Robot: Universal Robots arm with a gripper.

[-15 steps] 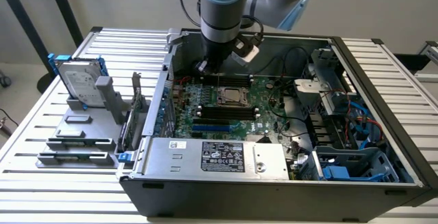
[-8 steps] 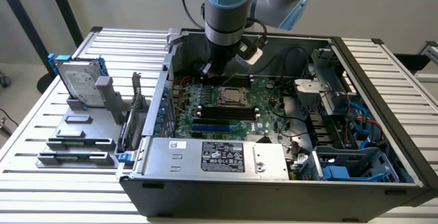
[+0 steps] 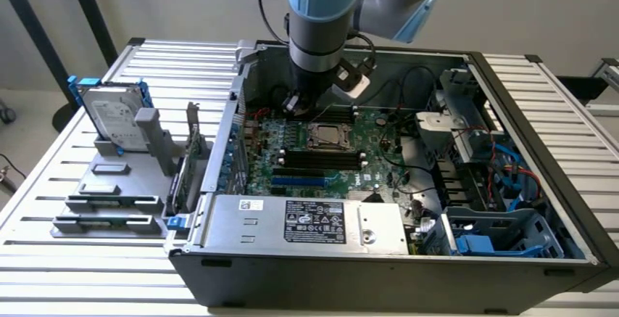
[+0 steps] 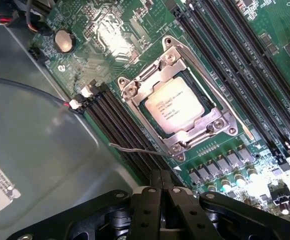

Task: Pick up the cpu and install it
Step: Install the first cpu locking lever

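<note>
The tool point(image 4: 161, 175) is shut tight, two fingers point(image 4: 150, 205) pressed together, holding nothing. It hangs low inside the computer case point(image 3: 387, 273), just over the green board point(image 3: 372, 125). Just beside its tips lies a thin wire lever point(image 4: 135, 149). A little farther sits the cpu point(image 4: 175, 105), flat in its metal-framed socket point(image 4: 214, 125). So I think the picking up is done and the work is now at the socket. Any move here calls for care, since the lever is thin and the chip close. Past the socket is a round battery point(image 4: 64, 41). Outside the case, on the counter point(image 3: 39, 201), stands a hard drive point(image 3: 109, 114). I count two wire levers and one of each other thing.
</note>
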